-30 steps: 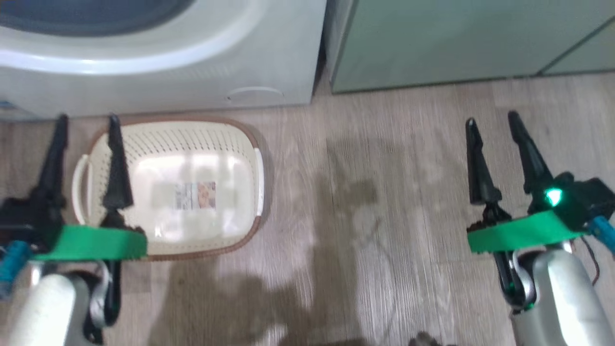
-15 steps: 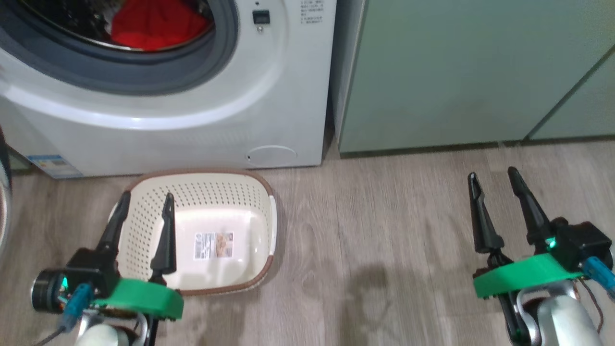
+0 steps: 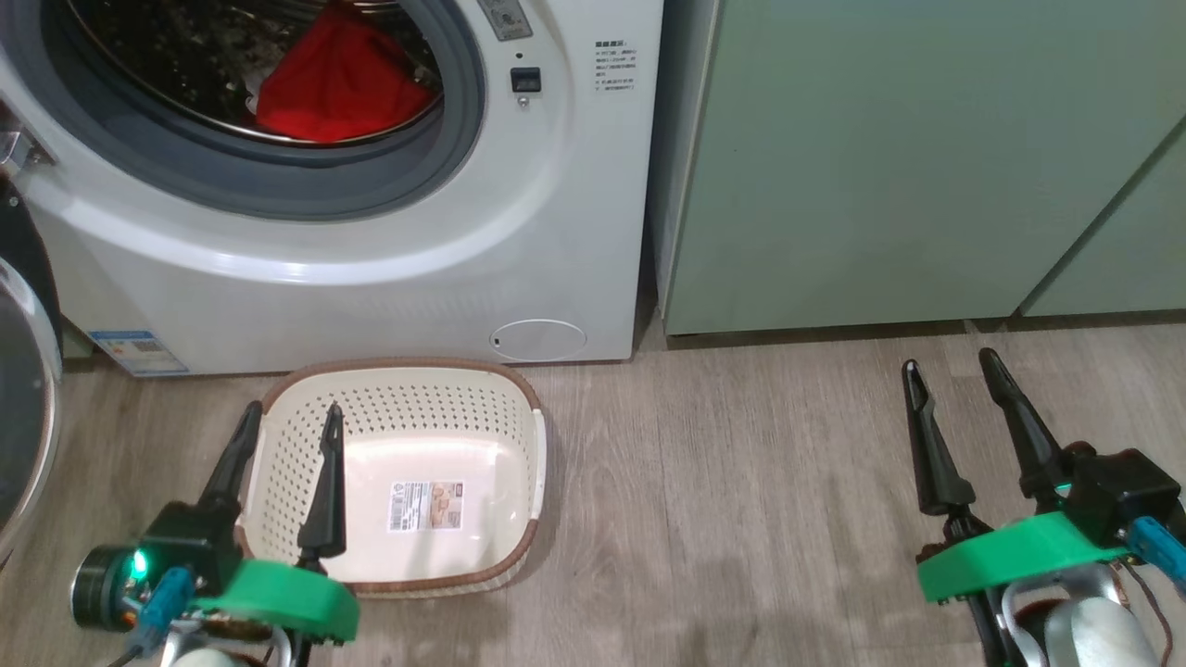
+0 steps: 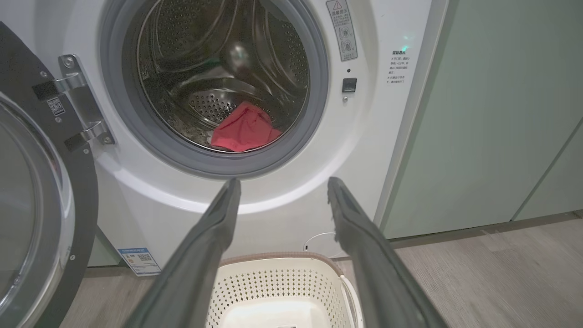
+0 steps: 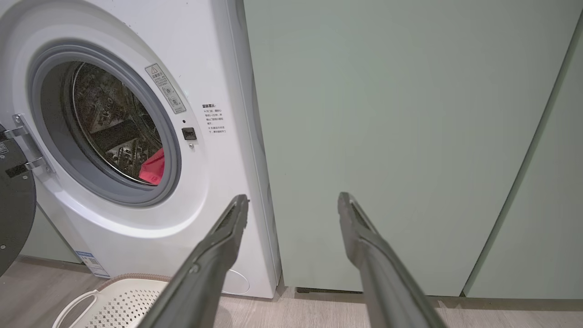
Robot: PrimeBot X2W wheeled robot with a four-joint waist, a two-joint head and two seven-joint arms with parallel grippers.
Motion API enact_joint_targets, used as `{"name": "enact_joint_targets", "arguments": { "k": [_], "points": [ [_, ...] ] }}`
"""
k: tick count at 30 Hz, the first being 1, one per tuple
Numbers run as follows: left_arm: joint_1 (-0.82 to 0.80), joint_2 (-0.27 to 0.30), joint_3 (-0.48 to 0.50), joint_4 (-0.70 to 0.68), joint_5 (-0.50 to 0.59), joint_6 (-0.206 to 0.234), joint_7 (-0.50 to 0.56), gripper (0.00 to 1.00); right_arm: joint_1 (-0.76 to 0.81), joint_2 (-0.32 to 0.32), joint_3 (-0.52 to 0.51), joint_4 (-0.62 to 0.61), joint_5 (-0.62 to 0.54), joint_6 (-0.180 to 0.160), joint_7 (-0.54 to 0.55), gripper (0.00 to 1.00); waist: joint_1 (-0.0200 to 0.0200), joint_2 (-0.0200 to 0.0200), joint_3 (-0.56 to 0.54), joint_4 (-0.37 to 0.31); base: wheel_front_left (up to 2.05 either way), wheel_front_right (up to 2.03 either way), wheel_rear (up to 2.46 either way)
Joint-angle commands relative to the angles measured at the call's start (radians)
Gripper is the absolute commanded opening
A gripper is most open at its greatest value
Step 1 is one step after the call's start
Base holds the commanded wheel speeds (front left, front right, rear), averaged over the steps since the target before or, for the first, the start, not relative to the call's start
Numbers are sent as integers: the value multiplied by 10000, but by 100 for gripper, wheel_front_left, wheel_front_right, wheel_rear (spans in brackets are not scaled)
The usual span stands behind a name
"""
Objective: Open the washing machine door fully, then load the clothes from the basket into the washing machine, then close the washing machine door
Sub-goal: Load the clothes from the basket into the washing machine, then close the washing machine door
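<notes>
Clothes inside washing machine drum

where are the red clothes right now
The clothes lie inside the washing machine, low in its drum and right of centre, at the head view's upper left. The basket on the floor in front holds no garment.
</notes>
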Motion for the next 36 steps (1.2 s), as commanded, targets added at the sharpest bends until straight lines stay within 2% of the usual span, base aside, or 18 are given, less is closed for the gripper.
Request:
{"name": "enact_joint_targets", "arguments": {
  "k": [1, 25, 36],
  "points": [
    [-300, 52, 415, -273, 89, -10, -95, 100, -84, -41, 212, -399, -27, 0, 13, 100, 1, -1, 8, 8, 0, 0, 0],
    [-405, -31, 494, -104, 112, -147, -95, 100, -99, -41, 207, -450, 30, 0, -7, 100, 1, -1, 73, 72, 0, 0, 0],
    [-390, -75, 537, -190, 164, -236, -95, 100, -88, -41, 207, -458, 56, 0, -32, 100, 1, -1, 71, 81, -123, 123, 0]
  ]
}}
